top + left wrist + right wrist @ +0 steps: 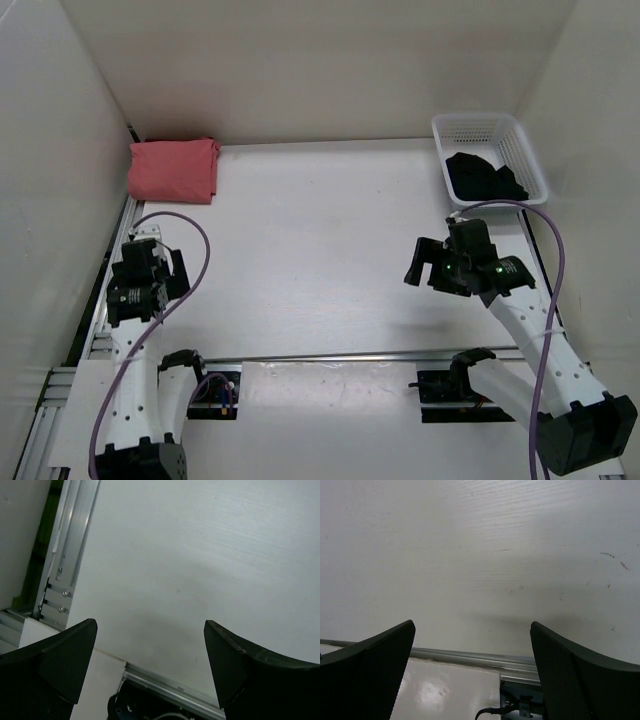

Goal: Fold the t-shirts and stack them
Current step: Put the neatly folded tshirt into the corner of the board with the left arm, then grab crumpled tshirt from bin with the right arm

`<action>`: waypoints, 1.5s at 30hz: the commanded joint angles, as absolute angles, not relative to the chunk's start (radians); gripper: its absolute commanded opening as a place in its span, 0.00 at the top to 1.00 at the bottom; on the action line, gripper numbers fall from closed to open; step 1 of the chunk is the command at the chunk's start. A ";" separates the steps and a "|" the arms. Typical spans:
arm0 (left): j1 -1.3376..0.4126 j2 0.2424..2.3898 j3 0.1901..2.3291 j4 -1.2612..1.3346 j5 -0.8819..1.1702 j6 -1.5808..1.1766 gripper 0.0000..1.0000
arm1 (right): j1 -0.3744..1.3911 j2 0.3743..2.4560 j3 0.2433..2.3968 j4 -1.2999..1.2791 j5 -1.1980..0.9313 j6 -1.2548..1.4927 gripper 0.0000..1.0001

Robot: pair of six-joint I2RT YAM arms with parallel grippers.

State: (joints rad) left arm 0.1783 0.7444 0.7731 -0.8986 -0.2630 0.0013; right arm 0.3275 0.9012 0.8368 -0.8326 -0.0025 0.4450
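Nearest the camera, the two arm bases sit at the front edge of the white bench (320, 230), and a thin metal rail (350, 355) runs across it just beyond them. The left gripper (150, 624) hangs over the bench's left side, close to the aluminium framing (105, 330) along that edge. Its jaws are spread wide, and bare bench surface and part of the metal rail show between them. A purple cable (200, 250) loops out beside that arm. The right gripper (472, 624) hangs over the right side of the bench, a little farther in than the left one. Its jaws are also spread wide, with nothing in them and plain bench surface below. Two small green lights glow on its wrist, and another purple cable (548, 300) arcs around it. The middle of the bench between the two arms carries only faint scuffs. In the far left corner lies the salmon pink t-shirt (172, 170), folded into a neat squarish packet, flat on the bench and close against the left wall. In the far right corner stands a white mesh basket (520, 135), set at a slight angle. The black t-shirt (485, 178) lies bunched and unfolded in its nearer half, while the farther half shows bare mesh. Both shirts are well apart from either gripper.
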 commanded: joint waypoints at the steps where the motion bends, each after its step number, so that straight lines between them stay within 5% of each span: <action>1: 0.176 0.669 0.776 -1.012 -0.200 0.000 0.01 | 0.327 0.873 0.870 -0.811 0.003 0.483 0.01; 10: 0.176 0.511 0.885 -1.086 -0.209 0.000 0.01 | 0.327 0.856 1.313 -1.022 0.242 0.508 0.01; 17: 0.187 0.502 0.997 -1.129 -0.125 0.000 0.01 | 0.278 1.258 1.692 -0.817 0.672 0.396 0.01; 26: 0.187 0.653 1.129 -1.006 -0.135 0.000 0.01 | -0.040 2.027 2.294 -0.798 0.398 0.402 0.01; 36: 0.276 0.801 1.243 -1.017 -0.206 0.000 0.01 | -0.101 2.330 2.211 -0.644 0.270 0.391 0.01; 39: 0.305 0.813 1.243 -1.017 -0.206 0.000 0.01 | -0.101 2.321 2.172 -0.644 0.307 0.391 0.36; 40: 0.316 0.813 1.243 -1.017 -0.206 0.000 0.01 | -0.101 2.321 2.172 -0.634 0.307 0.391 0.66; 42: 0.327 0.813 1.243 -1.017 -0.180 0.000 0.01 | -0.110 2.310 2.204 -0.623 0.298 0.391 1.00; 45: 0.327 0.790 1.223 -1.044 -0.100 0.000 0.01 | -0.110 2.225 2.226 -0.623 0.288 0.391 1.00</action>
